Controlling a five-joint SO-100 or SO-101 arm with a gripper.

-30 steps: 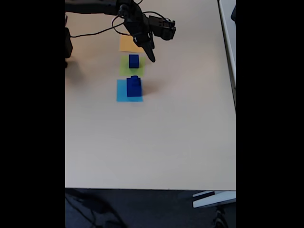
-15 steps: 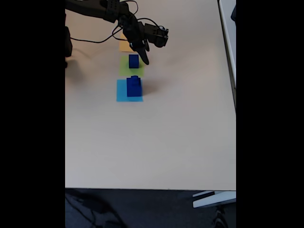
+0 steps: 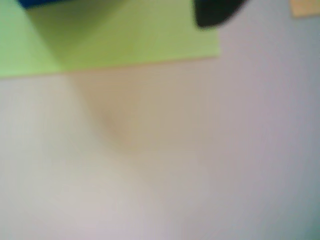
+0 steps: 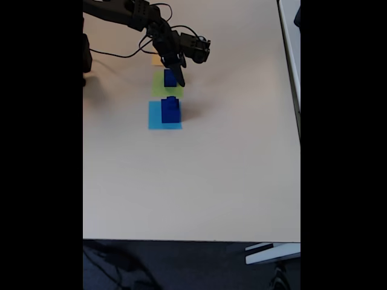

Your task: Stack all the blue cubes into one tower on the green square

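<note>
1. Pictured in the fixed view: black arm reaching in from the far left corner of the pale surface (image 4: 199, 181), end effector (image 4: 179, 77) hanging right at the blue cube (image 4: 170, 77) on the green square (image 4: 158, 84).
2. Fingers dark and small; parted, not gripping the cube.
3. Nearer the camera, just beside the green square: a light-blue square (image 4: 155, 116) carrying a large blue cube (image 4: 170, 112) with a smaller blue cube (image 4: 172, 99) on top.
4. Beyond the green square, toward the far edge: an orange-yellow square (image 4: 157, 60), largely covered by the arm.
5. In the blurred wrist view: green square (image 3: 125, 35) along the top, a strip of blue cube (image 3: 42, 2) at the top left corner, a dark finger tip (image 3: 216, 12) over the paper's right corner, a scrap of orange-yellow square (image 3: 306, 7) at top right.
</note>
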